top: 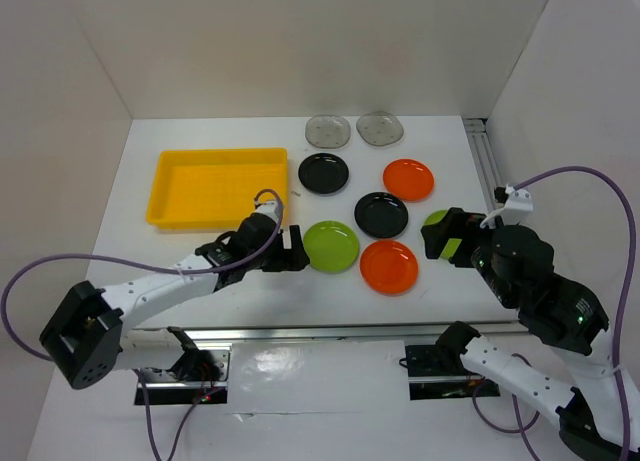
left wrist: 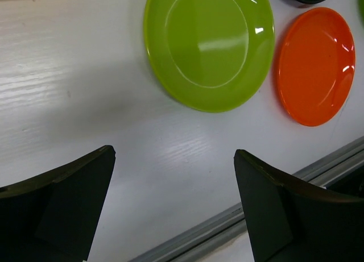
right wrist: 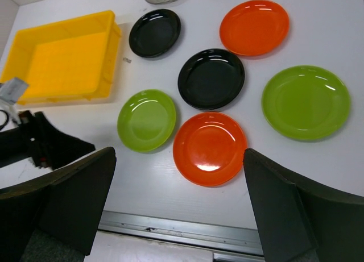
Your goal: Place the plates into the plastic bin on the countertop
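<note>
The yellow plastic bin (top: 215, 186) stands empty at the back left of the white countertop (top: 200, 251). All the plates lie on the countertop: two clear (top: 327, 131) (top: 380, 128), two black (top: 323, 173) (top: 381, 214), two orange (top: 408, 179) (top: 389, 266), one lime green (top: 331, 246), and a second green (top: 435, 220) partly hidden under my right gripper (top: 450, 237). My left gripper (top: 290, 251) is open and empty, low over the countertop just left of the near green plate (left wrist: 209, 46). My right gripper (right wrist: 179, 159) is open and empty, held above the plates.
A metal rail (top: 350, 331) runs along the near table edge and another (top: 487, 161) along the right side. White walls bound the back and sides. In the right wrist view the bin (right wrist: 62, 60) and the left gripper (right wrist: 51, 145) show at the left.
</note>
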Robot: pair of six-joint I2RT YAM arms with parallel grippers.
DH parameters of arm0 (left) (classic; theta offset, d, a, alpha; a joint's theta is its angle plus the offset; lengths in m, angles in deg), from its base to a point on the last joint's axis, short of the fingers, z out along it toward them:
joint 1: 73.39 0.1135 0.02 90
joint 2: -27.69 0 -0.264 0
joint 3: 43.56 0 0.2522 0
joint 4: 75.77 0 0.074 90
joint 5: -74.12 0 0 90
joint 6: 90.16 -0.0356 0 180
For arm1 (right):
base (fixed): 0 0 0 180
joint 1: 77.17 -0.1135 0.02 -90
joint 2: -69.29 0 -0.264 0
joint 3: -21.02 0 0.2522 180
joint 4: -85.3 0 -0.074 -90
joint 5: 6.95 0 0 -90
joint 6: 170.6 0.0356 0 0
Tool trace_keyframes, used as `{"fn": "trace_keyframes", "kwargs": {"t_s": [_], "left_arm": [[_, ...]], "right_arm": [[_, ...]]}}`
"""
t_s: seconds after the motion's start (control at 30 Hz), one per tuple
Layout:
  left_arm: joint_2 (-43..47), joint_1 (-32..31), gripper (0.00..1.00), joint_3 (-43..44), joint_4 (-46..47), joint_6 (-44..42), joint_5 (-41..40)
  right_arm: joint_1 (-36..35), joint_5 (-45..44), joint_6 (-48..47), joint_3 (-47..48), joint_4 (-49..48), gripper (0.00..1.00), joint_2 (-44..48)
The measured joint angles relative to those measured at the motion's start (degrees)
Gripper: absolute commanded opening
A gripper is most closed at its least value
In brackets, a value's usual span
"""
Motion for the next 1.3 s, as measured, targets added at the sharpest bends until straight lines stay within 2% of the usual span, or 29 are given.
{"fn": "trace_keyframes", "kwargs": {"t_s": [0.2,0.37,0.47,0.73,0.9,1.03,1.17,1.23,1.3], "left_arm": [[-9.88,0.44,0.95,-0.04,9.42,1.77,0.15],[-16.09,0.81,0.86,-0.66,15.82,2.95,-0.15],[-19.37,0.83,0.84,-0.76,19.34,3.61,-0.52],[-22.82,0.83,0.76,-1.03,26.64,4.7,-2.16],[-24.24,0.83,0.57,-1.03,28.39,5.49,-3.76],[-24.68,0.83,0.5,-1.03,28.33,6.67,-4.76],[-24.81,0.83,0.3,-1.2,27.93,7.54,-5.88],[-25.0,0.83,0.11,-1.31,27.85,8.33,-6.38],[-24.98,0.87,0.0,-1.05,28.74,9.6,-6.47]], "right_arm": [[0.17,2.64,0.02,-0.09,-2.1,1.0,-0.09],[0.22,4.39,0.04,-0.26,-3.74,1.0,-0.09],[0.22,4.83,0.04,-0.26,-3.98,1.0,-0.09],[0.61,5.7,0.02,-0.26,-4.0,1.0,-0.04],[0.61,5.81,0.02,-0.26,-4.0,1.0,0.31],[0.66,5.84,0.24,-0.26,-4.0,1.0,0.66],[0.66,6.08,0.28,-0.26,-4.0,1.0,0.98],[0.66,6.23,0.42,-0.26,-3.98,1.0,1.18],[0.66,6.32,0.52,-0.26,-3.98,1.0,1.33]]}}
